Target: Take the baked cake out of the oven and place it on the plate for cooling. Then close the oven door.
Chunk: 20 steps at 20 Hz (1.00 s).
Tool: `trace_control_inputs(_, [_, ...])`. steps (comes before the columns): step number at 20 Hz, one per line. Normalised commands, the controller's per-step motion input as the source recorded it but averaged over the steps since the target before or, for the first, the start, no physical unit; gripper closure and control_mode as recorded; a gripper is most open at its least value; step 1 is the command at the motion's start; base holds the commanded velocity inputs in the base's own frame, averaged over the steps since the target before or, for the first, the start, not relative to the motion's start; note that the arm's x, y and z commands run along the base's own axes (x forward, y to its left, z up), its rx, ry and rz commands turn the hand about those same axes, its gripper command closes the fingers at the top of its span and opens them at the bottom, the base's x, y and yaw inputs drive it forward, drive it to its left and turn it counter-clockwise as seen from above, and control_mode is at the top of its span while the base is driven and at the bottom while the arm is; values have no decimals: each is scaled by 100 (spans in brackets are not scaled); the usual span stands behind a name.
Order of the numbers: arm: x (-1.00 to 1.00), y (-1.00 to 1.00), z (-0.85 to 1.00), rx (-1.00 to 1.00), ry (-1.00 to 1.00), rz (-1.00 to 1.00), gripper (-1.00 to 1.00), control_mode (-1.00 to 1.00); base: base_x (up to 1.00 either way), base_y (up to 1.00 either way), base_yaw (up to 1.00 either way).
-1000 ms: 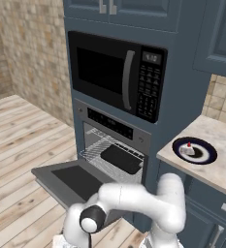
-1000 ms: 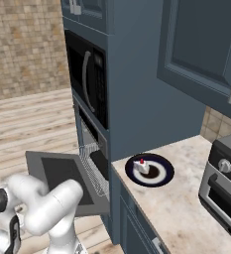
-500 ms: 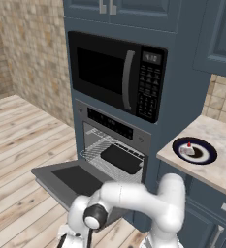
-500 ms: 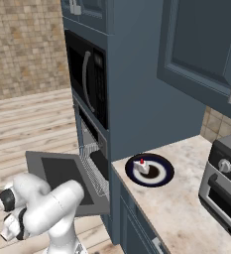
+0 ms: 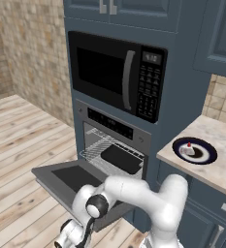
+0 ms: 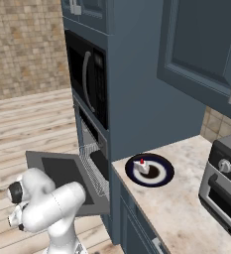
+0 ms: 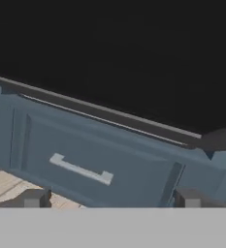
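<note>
The cake point(image 5: 186, 149) sits on the plate point(image 5: 207, 155) on the counter point(image 6: 186, 208), right of the oven point(image 5: 115, 145); the oven door point(image 5: 68, 177) hangs open and level, its front edge hidden behind the arm; the gripper point(image 7: 109, 199) is spread wide below the door, facing a blue drawer point(image 7: 85, 160), fingertips point(image 7: 34, 198) barely showing.

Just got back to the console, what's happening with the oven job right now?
The cake already sits on the plate on the counter. The oven door is dropped open, with a black tray on the oven rack. The arm is reaching low beneath the door; the gripper looks along the door's dark underside toward a blue drawer below, its jaws spread and holding nothing. Closing the door is left.
</note>
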Motion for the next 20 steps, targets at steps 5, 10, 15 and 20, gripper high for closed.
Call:
trace_control_inputs(5, [53, -38, 78, -47, -35, -17, -100, -100, 0, 0, 0])
trace_control_inputs(10, [13, -41, 94, -44, -63, 0, -100, -100, 0, 0, 0])
trace_control_inputs(15, [1, -52, 98, -41, -65, 1, -100, -100, 0, 0, 0])
trace_control_inputs(20, [15, -55, 100, -37, -60, 4, -100, -100, 0, 0, 0])
